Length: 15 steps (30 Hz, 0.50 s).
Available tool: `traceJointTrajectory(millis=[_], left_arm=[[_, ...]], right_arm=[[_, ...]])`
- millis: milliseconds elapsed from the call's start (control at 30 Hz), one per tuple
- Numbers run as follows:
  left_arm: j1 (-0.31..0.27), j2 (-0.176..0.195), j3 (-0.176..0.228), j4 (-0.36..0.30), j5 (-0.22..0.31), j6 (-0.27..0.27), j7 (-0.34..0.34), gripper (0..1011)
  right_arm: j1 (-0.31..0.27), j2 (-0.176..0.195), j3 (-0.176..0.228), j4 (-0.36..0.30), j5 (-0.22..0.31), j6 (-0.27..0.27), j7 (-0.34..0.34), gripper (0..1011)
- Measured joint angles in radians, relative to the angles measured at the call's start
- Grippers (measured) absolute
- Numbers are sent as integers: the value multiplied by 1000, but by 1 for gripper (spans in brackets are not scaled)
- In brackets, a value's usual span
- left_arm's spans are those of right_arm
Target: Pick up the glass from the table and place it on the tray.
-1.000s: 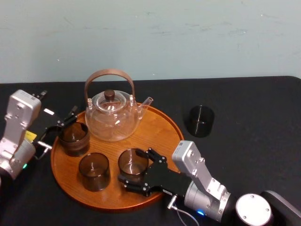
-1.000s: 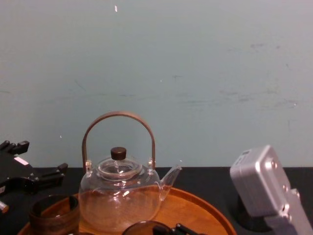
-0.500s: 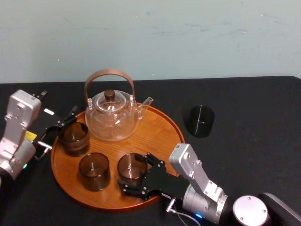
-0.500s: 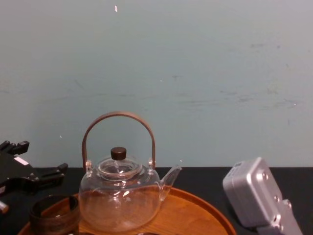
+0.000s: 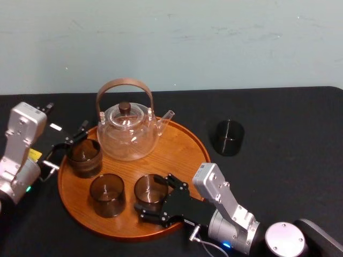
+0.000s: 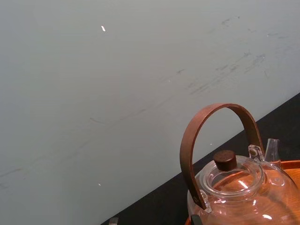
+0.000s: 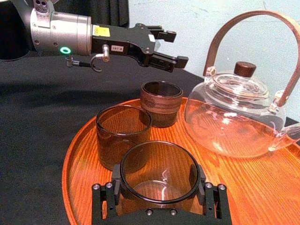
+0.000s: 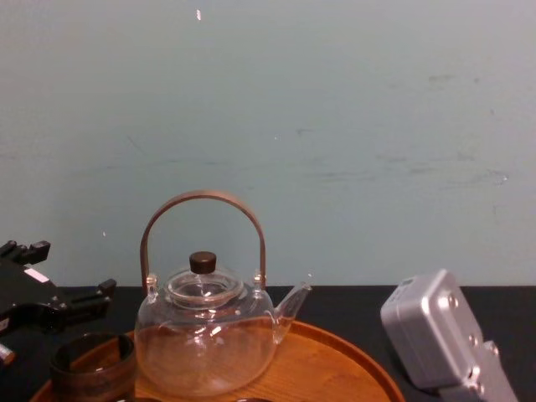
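Observation:
The round wooden tray (image 5: pixel 185 152) lies in the middle of the black table. My right gripper (image 5: pixel 153 193) is shut on the glass (image 5: pixel 150 188), a smoky brown tumbler standing upright on the tray's front part. In the right wrist view the glass (image 7: pixel 157 176) sits between the two black fingers (image 7: pixel 114 186) of the right gripper (image 7: pixel 157 190). My left gripper (image 5: pixel 68 120) hangs open at the tray's left edge, just above a darker banded cup (image 5: pixel 84 157), holding nothing. It also shows as the left gripper (image 7: pixel 176 47) beyond the cups.
A clear glass teapot (image 5: pixel 127 131) with an arched brown handle stands at the tray's back. Another brown tumbler (image 5: pixel 107 194) is left of the held one. A dark tumbler (image 5: pixel 229 137) stands on the table right of the tray.
My right gripper has sunk with the glass, bringing it down onto the tray. The left arm has not moved.

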Motion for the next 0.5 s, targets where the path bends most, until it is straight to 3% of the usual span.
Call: traceJointTrajectory(millis=[133, 267, 500], left_arm=[[0, 0, 0, 0, 0, 0, 0, 1001], [0, 0, 0, 0, 0, 0, 0, 1002], [0, 0, 0, 0, 0, 0, 0, 1001]], right_arm=[[0, 0, 0, -1, 0, 0, 0, 924], [-1, 0, 1, -1, 0, 0, -1, 1002], [-1, 1, 1, -2, 0, -2, -1, 1002]])
